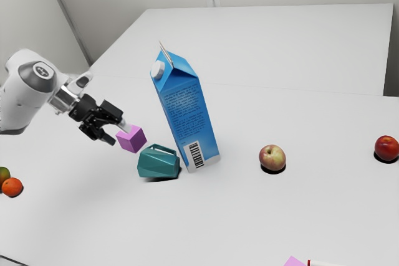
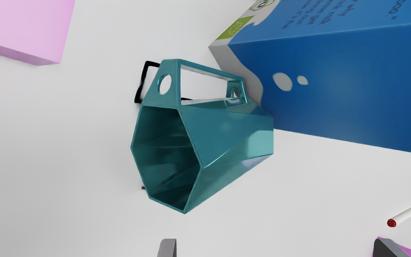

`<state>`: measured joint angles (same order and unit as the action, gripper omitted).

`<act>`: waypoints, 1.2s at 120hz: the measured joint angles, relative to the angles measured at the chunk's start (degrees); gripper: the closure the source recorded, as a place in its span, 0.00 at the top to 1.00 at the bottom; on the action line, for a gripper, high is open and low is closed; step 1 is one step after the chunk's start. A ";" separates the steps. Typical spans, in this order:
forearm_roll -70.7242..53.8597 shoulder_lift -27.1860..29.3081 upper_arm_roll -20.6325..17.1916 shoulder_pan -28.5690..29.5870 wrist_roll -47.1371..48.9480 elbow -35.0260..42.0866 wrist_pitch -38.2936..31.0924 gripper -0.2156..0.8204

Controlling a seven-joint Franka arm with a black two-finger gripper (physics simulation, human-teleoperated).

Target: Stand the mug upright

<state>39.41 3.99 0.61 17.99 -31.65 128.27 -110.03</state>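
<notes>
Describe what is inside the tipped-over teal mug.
Through the open mouth of the teal mug, faceted inner walls are visible. Its own side wall covers the deepest part, so what may lie there cannot be told.

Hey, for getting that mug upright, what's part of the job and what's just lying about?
For the job:
- teal mug, on its side
- gripper, open

Just lying about:
- blue carton
- purple cube
- pink block
- marker
- speckled apple
- red fruit
- orange fruit
- greenish fruit
</notes>
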 joint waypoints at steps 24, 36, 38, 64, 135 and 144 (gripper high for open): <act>3.43 -5.88 -0.05 1.15 -8.33 0.37 -1.58 0.79; 5.35 -7.78 -0.08 1.48 -11.56 0.06 -1.77 0.79; 5.65 -8.14 -0.10 1.47 -12.05 -0.05 -1.79 0.79; 10.51 -11.32 -0.56 0.38 -17.81 -0.53 -1.90 0.79; 17.02 -14.64 -1.37 0.51 -26.64 0.20 1.14 0.46; 17.24 -14.78 -1.53 0.54 -27.27 0.17 1.35 0.38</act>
<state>56.65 -10.79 -0.91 18.54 -58.91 128.44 -108.69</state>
